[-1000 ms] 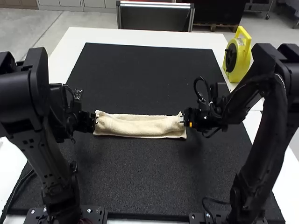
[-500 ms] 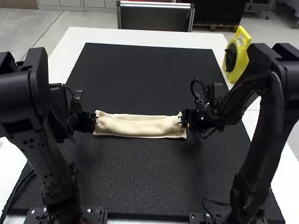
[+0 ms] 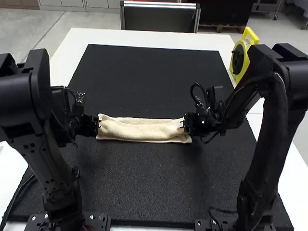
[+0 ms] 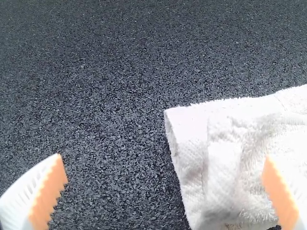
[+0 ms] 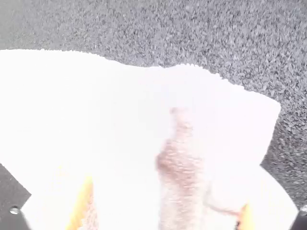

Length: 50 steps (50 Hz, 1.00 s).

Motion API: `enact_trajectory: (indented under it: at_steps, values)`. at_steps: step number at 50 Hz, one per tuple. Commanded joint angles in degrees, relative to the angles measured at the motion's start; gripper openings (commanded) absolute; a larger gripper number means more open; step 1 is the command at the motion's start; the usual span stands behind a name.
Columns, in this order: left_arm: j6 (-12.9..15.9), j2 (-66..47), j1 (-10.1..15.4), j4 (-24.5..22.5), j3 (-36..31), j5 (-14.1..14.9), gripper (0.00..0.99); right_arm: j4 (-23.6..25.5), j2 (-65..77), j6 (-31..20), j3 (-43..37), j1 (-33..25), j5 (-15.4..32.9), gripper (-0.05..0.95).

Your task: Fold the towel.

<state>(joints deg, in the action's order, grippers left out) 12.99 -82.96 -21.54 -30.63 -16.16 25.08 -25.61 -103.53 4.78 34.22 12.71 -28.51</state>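
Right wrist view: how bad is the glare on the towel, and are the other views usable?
Right wrist view: towel washed out nearly white, with texture in a shaded streak; left wrist view: towel bright, weave and folds readable against the dark mat; high view: towel evenly lit, its outline clear.

The cream, fuzzy-piled towel lies crosswise around the middle of the black mat, well inside the mat's edges. It is folded into a long, narrow strip, its upper layer softly puffed and wrinkled, with creases near both ends.
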Motion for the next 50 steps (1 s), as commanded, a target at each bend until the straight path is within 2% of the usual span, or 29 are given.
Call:
enact_trajectory:
  at_steps: [1,5,11,13,50]
  values:
    - [-0.25,0.6,-0.7,-0.13,0.26,0.5,0.956,0.03,-0.8,0.94,0.59,0.39,-2.78,0.52]
    - [-0.25,0.6,-0.7,-0.13,0.17,0.5,0.956,-0.23,-0.8,0.59,0.5,0.21,-3.13,0.36]
    - [-0.34,0.6,-0.7,0.05,0.17,0.5,0.956,-1.9,-0.89,0.32,0.15,-0.14,-3.3,0.05]
    - [-0.25,0.6,-0.7,0.13,0.17,0.5,0.956,-2.61,-0.8,0.41,0.06,-0.14,-3.3,-0.02]
    - [-0.43,0.6,-0.7,-0.04,0.26,0.32,0.956,-1.99,3.86,2.87,3.31,0.3,-4.53,-0.02]
